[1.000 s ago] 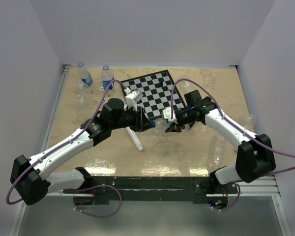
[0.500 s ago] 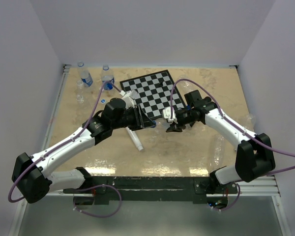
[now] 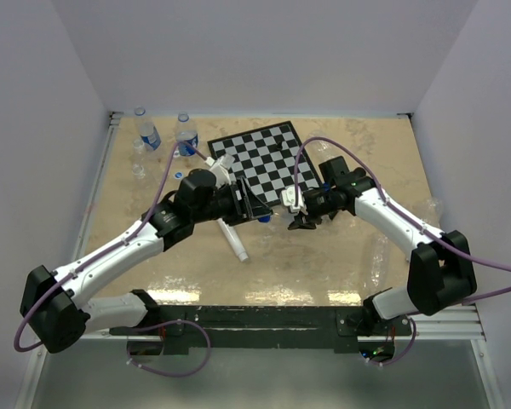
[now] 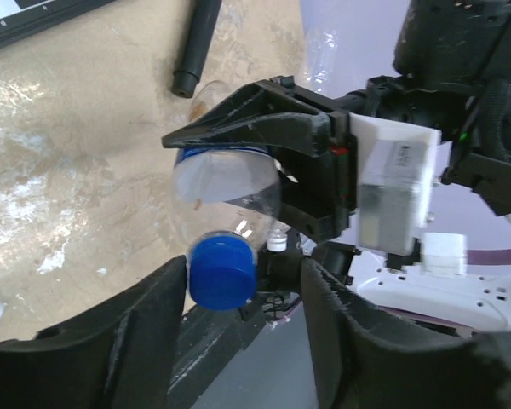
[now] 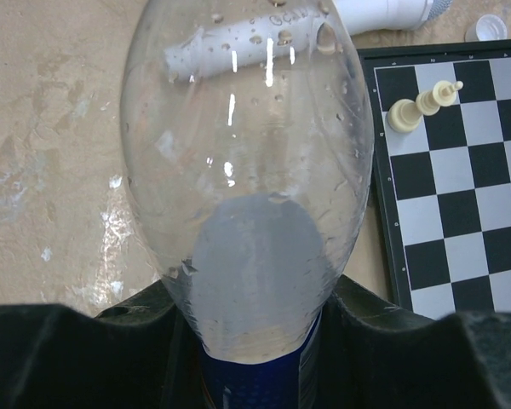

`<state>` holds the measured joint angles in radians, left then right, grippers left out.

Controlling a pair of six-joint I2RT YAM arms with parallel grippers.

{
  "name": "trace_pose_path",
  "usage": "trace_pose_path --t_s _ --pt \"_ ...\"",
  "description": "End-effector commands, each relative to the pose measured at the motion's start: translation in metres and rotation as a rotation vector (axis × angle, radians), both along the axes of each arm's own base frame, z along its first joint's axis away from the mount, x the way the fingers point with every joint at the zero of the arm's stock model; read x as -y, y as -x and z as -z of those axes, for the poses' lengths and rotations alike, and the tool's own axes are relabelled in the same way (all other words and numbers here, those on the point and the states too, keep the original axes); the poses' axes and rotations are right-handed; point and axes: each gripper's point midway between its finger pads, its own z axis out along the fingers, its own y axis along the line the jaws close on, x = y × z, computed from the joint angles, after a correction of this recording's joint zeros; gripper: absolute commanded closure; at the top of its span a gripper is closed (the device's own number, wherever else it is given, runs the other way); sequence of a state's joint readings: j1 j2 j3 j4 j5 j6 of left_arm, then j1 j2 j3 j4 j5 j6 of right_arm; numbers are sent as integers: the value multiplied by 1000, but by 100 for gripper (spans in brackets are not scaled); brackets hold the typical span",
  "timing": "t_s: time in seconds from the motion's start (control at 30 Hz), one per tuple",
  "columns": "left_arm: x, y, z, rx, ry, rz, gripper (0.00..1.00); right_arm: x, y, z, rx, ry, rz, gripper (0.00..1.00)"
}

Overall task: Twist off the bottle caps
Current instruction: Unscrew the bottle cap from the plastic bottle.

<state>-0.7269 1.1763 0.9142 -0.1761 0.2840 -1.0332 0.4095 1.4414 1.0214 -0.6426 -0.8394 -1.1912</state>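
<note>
A small clear bottle [image 5: 247, 153] with a blue label lies level above the table, with my right gripper [image 5: 257, 298] shut on its body. The blue bottle cap [image 4: 222, 271] sits on its neck, pointing toward my left gripper [image 4: 245, 285]. That gripper is open around the cap: one finger [image 4: 157, 298] touches it and the other stands apart. In the top view the two grippers meet just in front of the chessboard [image 3: 268, 162], left [image 3: 260, 213] and right [image 3: 295, 220]. Two more bottles [image 3: 149, 132] [image 3: 186, 135] stand at the back left.
A white microphone [image 3: 235, 242] lies on the table below the left gripper, and a black one [image 4: 196, 47] lies farther off. A pale chess piece [image 5: 422, 102] stands on the board. A small loose blue cap [image 3: 178, 175] rests near the back-left bottles.
My left wrist turned while shut on the cap, then its jaws opened off the cap. The right gripper kept its hold on the bottle and barely moved.
</note>
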Motion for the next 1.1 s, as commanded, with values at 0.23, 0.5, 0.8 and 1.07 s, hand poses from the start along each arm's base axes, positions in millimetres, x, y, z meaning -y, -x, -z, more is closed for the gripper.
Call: trace_pose_path --t_s 0.23,0.5,0.8,1.07 --pt "-21 13 -53 284 7 73 18 3 -1 2 -2 29 1 96" --pt "-44 26 -64 960 -225 346 10 3 0 1 -2 26 -5 96" --pt "-31 23 -31 1321 -355 605 13 1 3 0 -9 15 -22 96" --pt "-8 13 -12 1373 -321 677 16 0 5 1 -15 11 -32 95"
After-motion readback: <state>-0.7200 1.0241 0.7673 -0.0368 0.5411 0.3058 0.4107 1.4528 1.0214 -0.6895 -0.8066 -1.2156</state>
